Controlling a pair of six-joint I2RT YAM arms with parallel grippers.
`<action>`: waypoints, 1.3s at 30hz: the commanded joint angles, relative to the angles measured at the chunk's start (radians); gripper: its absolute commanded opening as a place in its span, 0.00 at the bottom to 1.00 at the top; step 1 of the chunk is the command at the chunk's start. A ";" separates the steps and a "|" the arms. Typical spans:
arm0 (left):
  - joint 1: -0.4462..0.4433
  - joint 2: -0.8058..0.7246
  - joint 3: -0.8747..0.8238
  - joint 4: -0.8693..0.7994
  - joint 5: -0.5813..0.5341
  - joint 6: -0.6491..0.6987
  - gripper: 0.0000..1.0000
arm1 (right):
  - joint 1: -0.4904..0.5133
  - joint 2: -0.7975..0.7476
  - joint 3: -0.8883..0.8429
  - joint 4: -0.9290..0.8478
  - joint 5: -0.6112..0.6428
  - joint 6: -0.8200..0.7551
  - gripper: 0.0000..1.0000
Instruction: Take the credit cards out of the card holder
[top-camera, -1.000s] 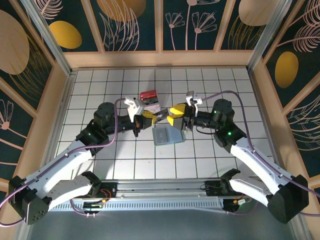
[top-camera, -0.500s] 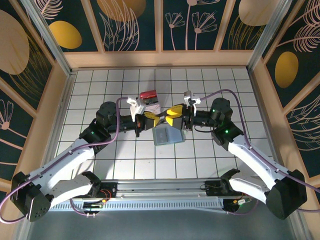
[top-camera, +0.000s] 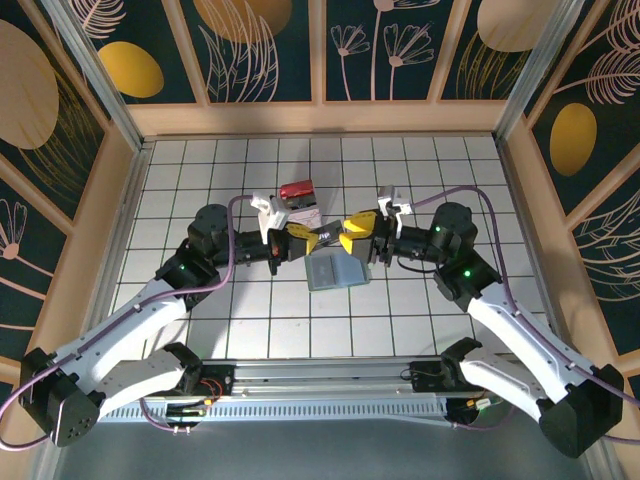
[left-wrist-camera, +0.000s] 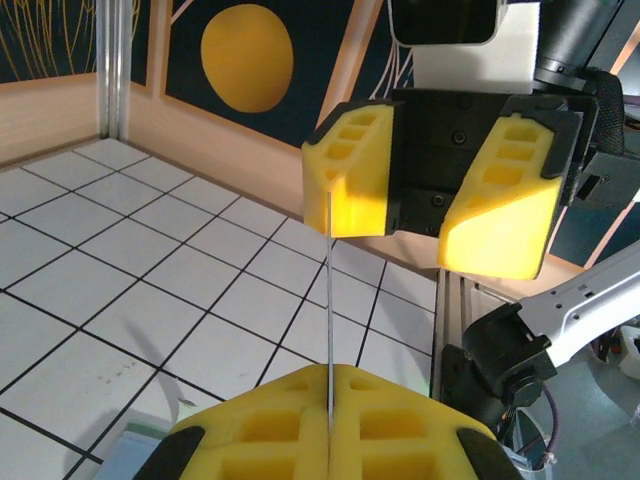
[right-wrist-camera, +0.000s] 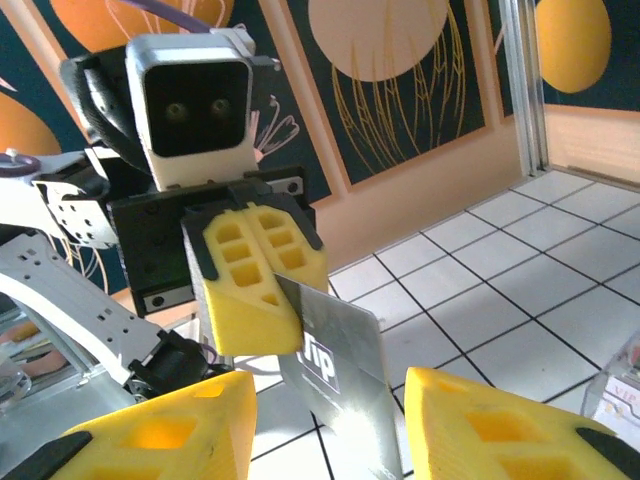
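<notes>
The card holder (top-camera: 334, 272) lies spread flat on the tiled counter (top-camera: 200, 170), near the middle, with its pale leaf on the left and its blue-grey leaf on the right. Both sets of jaws hang above the counter just past the holder's far edge, facing each other tip to tip. The left jaws are off its far left corner and the right jaws over its far right corner; neither touches it. The left jaws are together, clamped on a card (right-wrist-camera: 335, 360). In the right wrist view their yellow fingers (right-wrist-camera: 262, 270) pinch the card's upper corner, and its silver-grey face, marked "VIP", slants down toward the camera. In the left wrist view the card shows edge-on as a thin upright line rising from between the left arm's fingers (left-wrist-camera: 270, 420). The right jaws are apart. From the left wrist, the card's far end lines up with the front of one right finger (left-wrist-camera: 350, 170) rather than with the gap, and I cannot tell whether it touches. From the right wrist, the card hangs between that arm's two fingers (right-wrist-camera: 150, 430). A red-topped block (top-camera: 298, 192) stands on the counter just beyond the left jaws.
</notes>
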 joint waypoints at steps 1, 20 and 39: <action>0.001 -0.014 0.005 0.036 0.044 0.008 0.00 | -0.004 -0.015 -0.019 -0.026 0.032 -0.017 0.43; -0.001 0.037 0.013 0.093 0.101 -0.029 0.00 | -0.004 0.050 -0.030 0.089 -0.157 0.024 0.25; 0.000 0.105 0.290 -0.472 -0.001 0.318 0.51 | 0.004 0.063 0.031 -0.139 -0.109 -0.098 0.00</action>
